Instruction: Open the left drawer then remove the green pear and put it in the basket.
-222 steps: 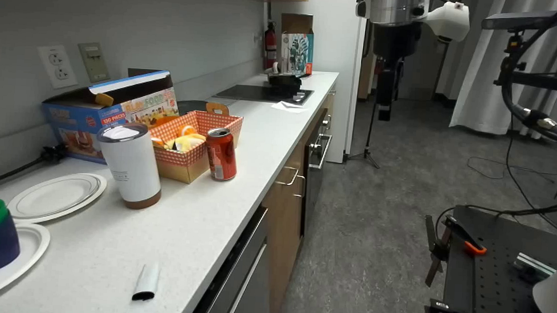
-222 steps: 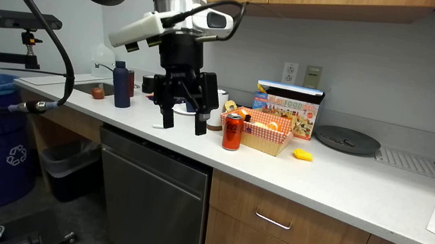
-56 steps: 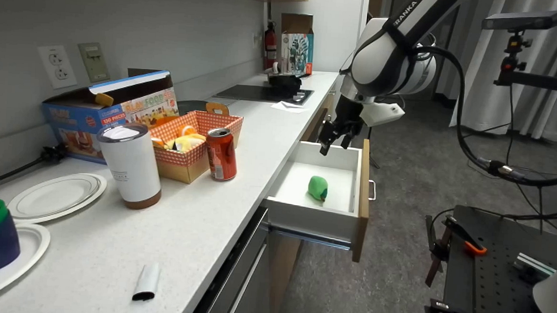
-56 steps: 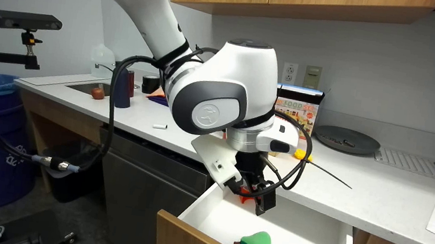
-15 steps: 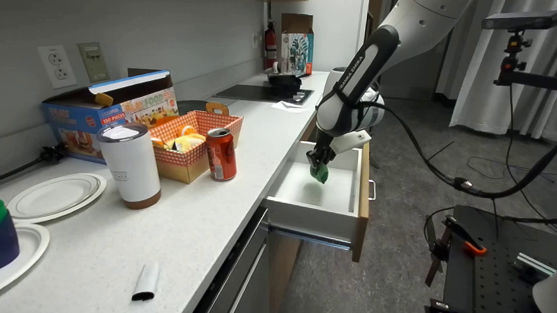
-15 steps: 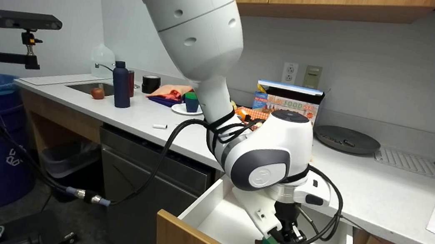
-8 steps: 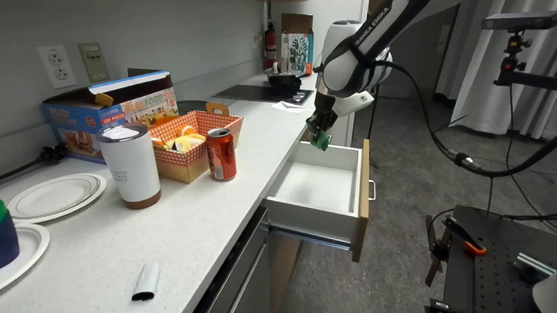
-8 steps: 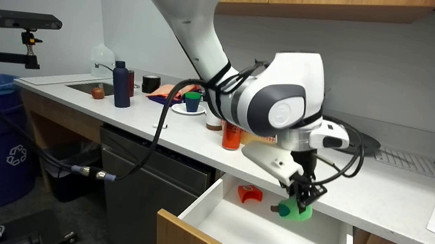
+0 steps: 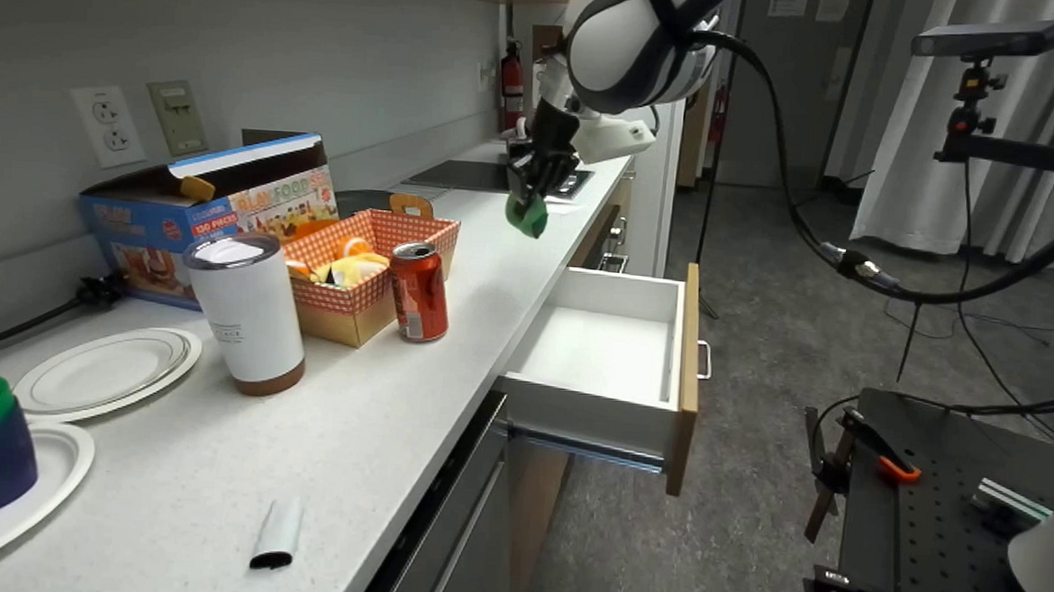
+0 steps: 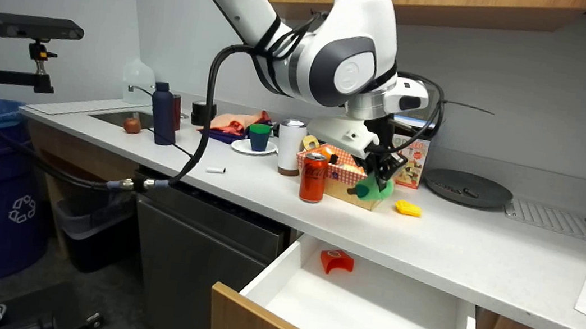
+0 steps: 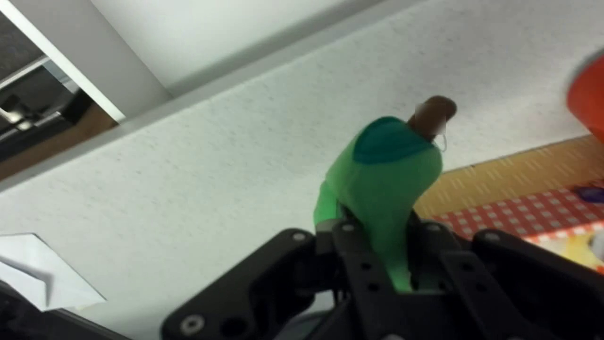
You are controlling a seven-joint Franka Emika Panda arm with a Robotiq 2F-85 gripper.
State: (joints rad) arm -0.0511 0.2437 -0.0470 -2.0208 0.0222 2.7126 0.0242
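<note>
My gripper (image 10: pixel 383 172) is shut on the green pear (image 10: pixel 380 193), which hangs above the counter, stem tilted out to one side. In the wrist view, the fingers pinch the pear (image 11: pixel 387 184) from both sides, and the basket (image 11: pixel 512 215) lies just beside it. The basket (image 9: pixel 355 314) has red-and-white checked sides and a tan base, with toy food inside; in an exterior view, the pear and gripper hide its near end. The left drawer (image 9: pixel 610 341) stands pulled out, with a red piece (image 10: pixel 336 261) at its back corner.
A red can (image 9: pixel 419 292) stands right against the basket's front. A white tumbler (image 9: pixel 246 313) and a play-food box (image 9: pixel 215 225) flank it. A yellow piece (image 10: pixel 408 208) and a dark round pan (image 10: pixel 468 189) lie on the counter past the basket.
The drawer, shut at first, has been pulled out. The pear has been gripped, lifted out of the drawer and carried up over the counter toward the basket.
</note>
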